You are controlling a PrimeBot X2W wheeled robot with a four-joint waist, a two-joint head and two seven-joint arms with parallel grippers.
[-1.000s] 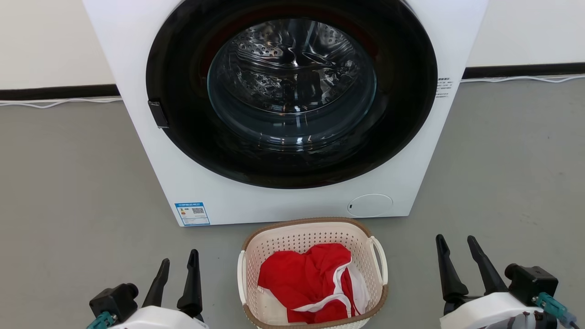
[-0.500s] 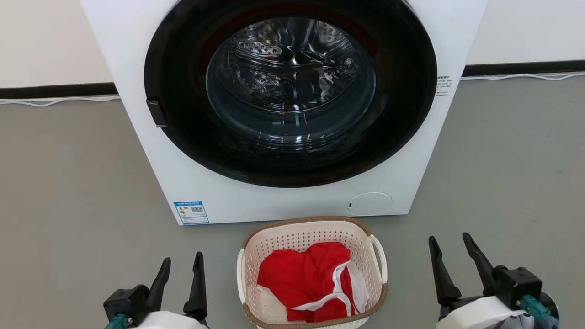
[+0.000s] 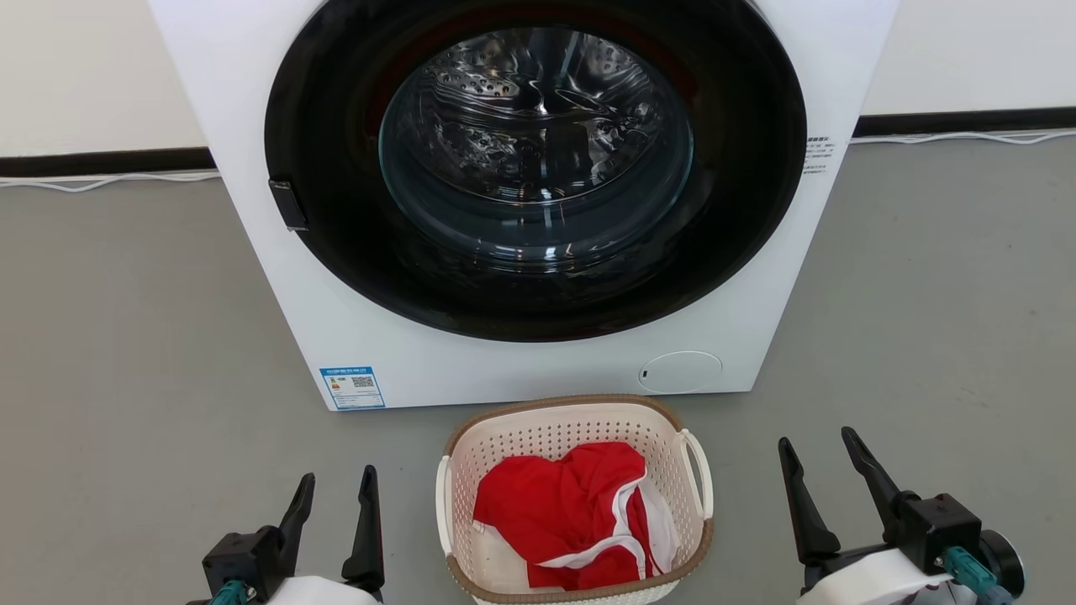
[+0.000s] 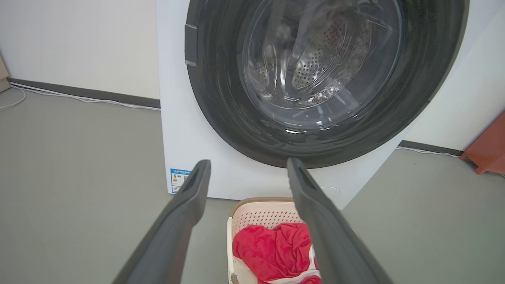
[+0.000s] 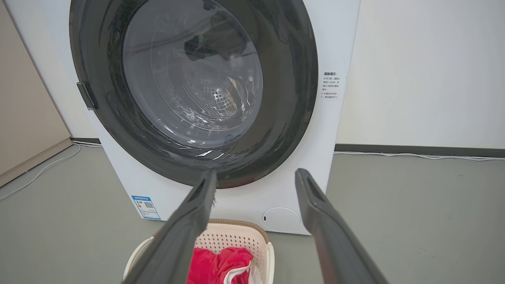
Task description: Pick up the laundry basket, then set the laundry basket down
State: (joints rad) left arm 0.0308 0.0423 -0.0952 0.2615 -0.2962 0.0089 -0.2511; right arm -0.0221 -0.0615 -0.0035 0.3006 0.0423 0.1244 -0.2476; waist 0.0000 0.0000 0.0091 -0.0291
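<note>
Head view: laundry basket (image 3: pixel 561 436) sits on the grey floor (image 3: pixel 126 336), just in front of the white washing machine (image 3: pixel 403 370), below its round dark door.
Basket contents: red cloth (image 3: pixel 555 504) with white trim.
Gripper positions: left gripper (image 3: pixel 338 473) is to the basket's left and right gripper (image 3: pixel 815 436) to its right. Both are apart from the basket and clear of its white loop handles (image 3: pixel 698 470).
Left jaws: parted, nothing between them, touching nothing.
Right jaws: parted, gap looks slightly wider, also empty.
Left wrist view: dark fingers (image 4: pixel 185 213) frame the basket's far-left corner and the red cloth. It also picks up an orange-red object (image 4: pixel 489 154) on the floor at the far right, by the wall.
Right wrist view: fingers (image 5: pixel 193 213) point over the basket's right side. It adds a beige panel (image 5: pixel 27 98) left of the machine, printed text on the machine's right front edge, and a white cable (image 5: pixel 414 156) along the wall base.
Shared detail: blue sticker (image 3: pixel 353 387) at the machine's lower-left front corner.
</note>
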